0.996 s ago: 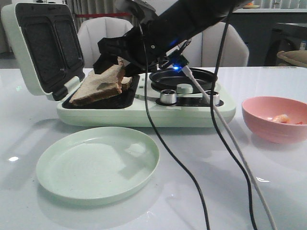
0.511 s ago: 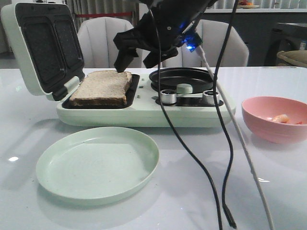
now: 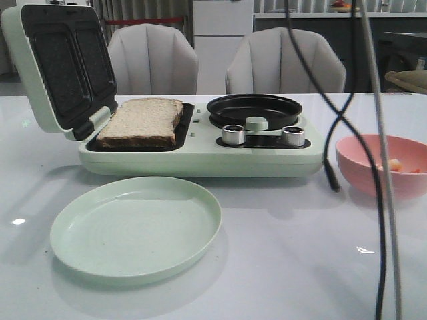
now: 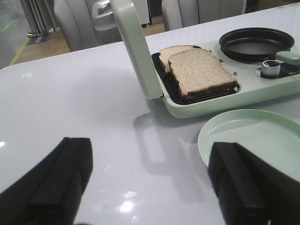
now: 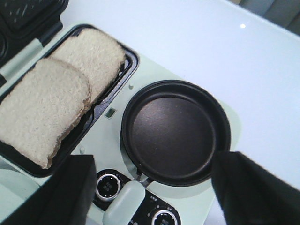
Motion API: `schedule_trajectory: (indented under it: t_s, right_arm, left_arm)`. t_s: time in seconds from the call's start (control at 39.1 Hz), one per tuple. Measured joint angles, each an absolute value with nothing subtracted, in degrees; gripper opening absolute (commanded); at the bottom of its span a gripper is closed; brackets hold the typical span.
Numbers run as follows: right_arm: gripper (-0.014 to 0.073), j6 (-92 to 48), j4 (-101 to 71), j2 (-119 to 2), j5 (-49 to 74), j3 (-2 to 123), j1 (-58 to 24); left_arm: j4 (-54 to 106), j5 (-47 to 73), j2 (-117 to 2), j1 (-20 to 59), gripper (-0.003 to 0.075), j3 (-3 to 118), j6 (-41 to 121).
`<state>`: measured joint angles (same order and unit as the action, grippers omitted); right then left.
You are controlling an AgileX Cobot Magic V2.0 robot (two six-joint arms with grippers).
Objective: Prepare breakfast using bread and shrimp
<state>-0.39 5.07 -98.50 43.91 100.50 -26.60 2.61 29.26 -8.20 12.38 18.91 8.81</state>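
- Bread (image 3: 143, 120): two slices lie side by side in the open sandwich maker (image 3: 200, 157), left-centre of the front view; they overlap slightly in the right wrist view.
- Shrimp (image 3: 395, 164) sits in the pink bowl (image 3: 380, 177) at the right edge of the front view, well apart from the maker.
- Right gripper (image 5: 150, 187): fingers spread wide, nothing between them, above the round black pan (image 5: 176, 133), which looks empty.
- Left gripper (image 4: 150, 187): also spread and empty, well above bare table in front of the maker's raised lid (image 4: 133, 47).
- Step in hand, my read: fetch the shrimp with the right arm. Bread looks done.
- To do it well: come down into the bowl from above, close on the shrimp body rather than scraping the bowl wall, and lift straight up before traversing.
- The shrimp is small and curled, likely to slip; narrow the opening before descending.
- Edges: the bowl rim is raised and the bowl sits near the right frame limit of the front view.
- Cables (image 3: 333, 120) hang in front of the bowl in the front view; snag risk on the traverse.
- Knobs (image 3: 233, 135) and the pan handle stub stand proud at the maker's front; stay above them.
- Open room: bare table between the maker's right end and the bowl; the green plate (image 3: 137, 267) at lower left is empty.
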Motion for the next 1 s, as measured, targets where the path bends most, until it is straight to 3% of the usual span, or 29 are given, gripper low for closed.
schedule_trajectory:
  t_s: [0.26, 0.64, 1.0]
  right_arm:
    - [0.0605, 3.02, 6.28, -83.23, 38.83, 87.75, -26.60]
    - [0.0605, 3.28, 6.41, -57.68, 21.98, 56.69, -26.60]
    - [0.0605, 3.37, 6.41, -35.27, 18.71, 37.42, -26.60]
  left_arm:
    - [2.61, 29.26, -8.20, 12.38, 0.0564, 18.91, 8.81]
    - [2.61, 29.26, -8.20, 12.38, 0.0564, 18.91, 8.81]
    - [2.61, 29.26, -8.20, 12.38, 0.0564, 18.91, 8.81]
